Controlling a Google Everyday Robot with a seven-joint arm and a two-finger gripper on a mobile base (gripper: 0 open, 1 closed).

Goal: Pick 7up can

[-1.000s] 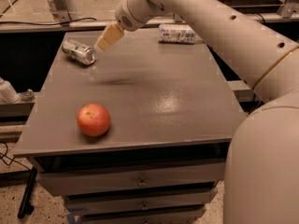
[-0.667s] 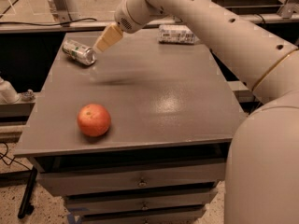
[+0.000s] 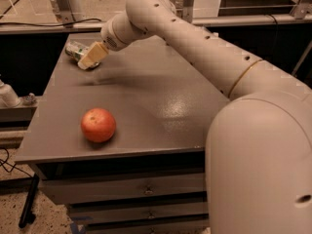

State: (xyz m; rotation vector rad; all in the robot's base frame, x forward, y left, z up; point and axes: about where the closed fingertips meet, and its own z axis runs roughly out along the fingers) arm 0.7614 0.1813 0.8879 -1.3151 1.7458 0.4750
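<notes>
The 7up can lies on its side at the far left corner of the grey table; it is silvery with green markings. My gripper is right at the can's right end and covers part of it, just above the tabletop. My cream arm reaches in from the lower right across the table. I cannot tell whether the gripper touches the can.
An orange fruit sits near the table's front left. Drawers are under the tabletop. A metal rail and frame run behind the table. My arm's base fills the right foreground.
My gripper has moved left and down to the can, now overlapping its right end. The can and the orange have not moved.
</notes>
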